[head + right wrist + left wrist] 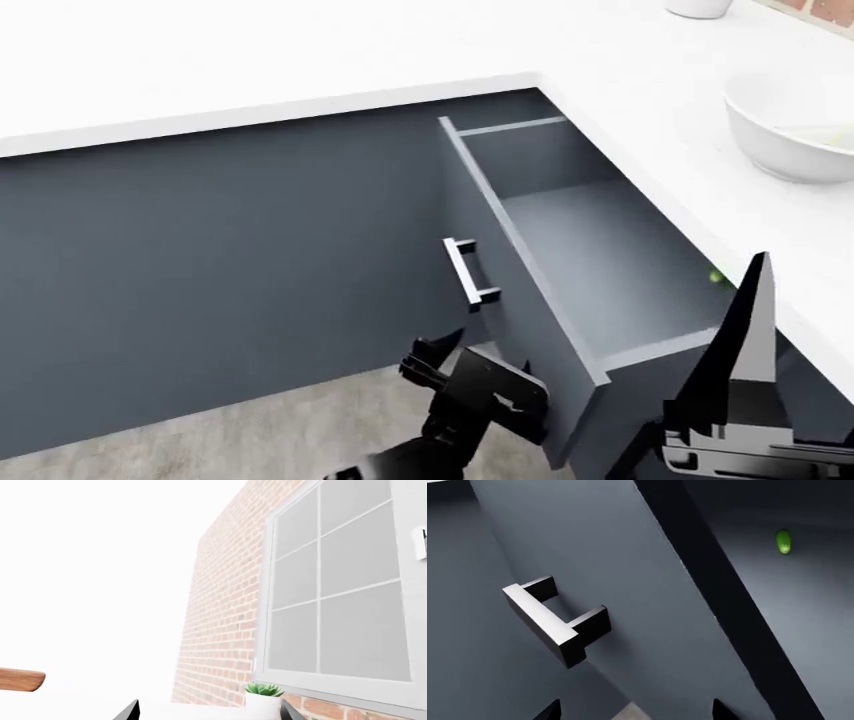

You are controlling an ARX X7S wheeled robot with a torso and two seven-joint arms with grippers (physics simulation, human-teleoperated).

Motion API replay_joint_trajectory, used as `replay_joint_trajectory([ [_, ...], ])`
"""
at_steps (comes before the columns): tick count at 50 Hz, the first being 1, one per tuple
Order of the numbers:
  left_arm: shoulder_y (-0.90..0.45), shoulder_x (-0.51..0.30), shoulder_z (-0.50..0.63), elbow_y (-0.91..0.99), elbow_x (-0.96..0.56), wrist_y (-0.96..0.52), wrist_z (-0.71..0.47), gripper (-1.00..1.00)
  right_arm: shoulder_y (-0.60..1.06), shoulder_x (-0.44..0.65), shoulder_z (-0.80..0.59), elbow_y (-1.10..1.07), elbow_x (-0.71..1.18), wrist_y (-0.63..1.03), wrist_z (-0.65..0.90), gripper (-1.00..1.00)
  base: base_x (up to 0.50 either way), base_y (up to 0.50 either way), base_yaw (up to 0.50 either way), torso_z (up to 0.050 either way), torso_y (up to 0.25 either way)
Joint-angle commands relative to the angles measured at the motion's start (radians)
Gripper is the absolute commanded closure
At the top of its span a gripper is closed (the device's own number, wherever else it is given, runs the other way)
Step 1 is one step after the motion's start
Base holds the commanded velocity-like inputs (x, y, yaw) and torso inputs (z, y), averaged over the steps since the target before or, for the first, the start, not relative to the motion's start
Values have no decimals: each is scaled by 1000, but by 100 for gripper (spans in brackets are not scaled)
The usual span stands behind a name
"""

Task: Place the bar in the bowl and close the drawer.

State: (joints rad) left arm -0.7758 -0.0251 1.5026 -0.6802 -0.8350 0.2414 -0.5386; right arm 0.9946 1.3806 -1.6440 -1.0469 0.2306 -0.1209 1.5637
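Left pincer [430,366], spread open, hangs just below the open drawer's [587,250] handle [466,272].

A red brick wall [220,630] runs back from a bright, washed-out white area that fills most of the view; set in the wall is a white-framed window [340,590] with grey panes split by thin bars; beneath its sill stands a small green succulent [262,690] in a white pot [261,706]; a rounded brown wooden piece [20,680] juts in from one edge; two dark fingertips [127,712] of the right gripper poke in, spread well apart
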Motion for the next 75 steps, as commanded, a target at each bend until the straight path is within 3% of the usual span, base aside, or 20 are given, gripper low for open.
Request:
replay_joint_trajectory([
  [1, -21, 25, 44, 81, 79, -49, 39, -100, -95, 46, 71, 0, -23, -27, 6, -100, 0, 0, 0, 0, 0],
  [18, -76, 25, 45, 129, 47, -83, 63, -100, -160, 92, 134, 0, -21, -45, 6, -100, 0, 0, 0, 0, 0],
  [34, -104, 25, 47, 202, 35, -121, 61, -100, -83, 109, 70, 0, -9, -48, 6, -100, 0, 0, 0, 0, 0],
  [43, -111, 25, 46, 190, 39, -115, 75, -100, -166, 95, 145, 0, -14, -39, 6, -100, 0, 0, 0, 0, 0],
  [75, -120, 25, 40, -24, 16, 44, 70, -100, 236, -17, -203, 0, 33, 16, 6, -100, 0, 0, 0, 0, 1],
])
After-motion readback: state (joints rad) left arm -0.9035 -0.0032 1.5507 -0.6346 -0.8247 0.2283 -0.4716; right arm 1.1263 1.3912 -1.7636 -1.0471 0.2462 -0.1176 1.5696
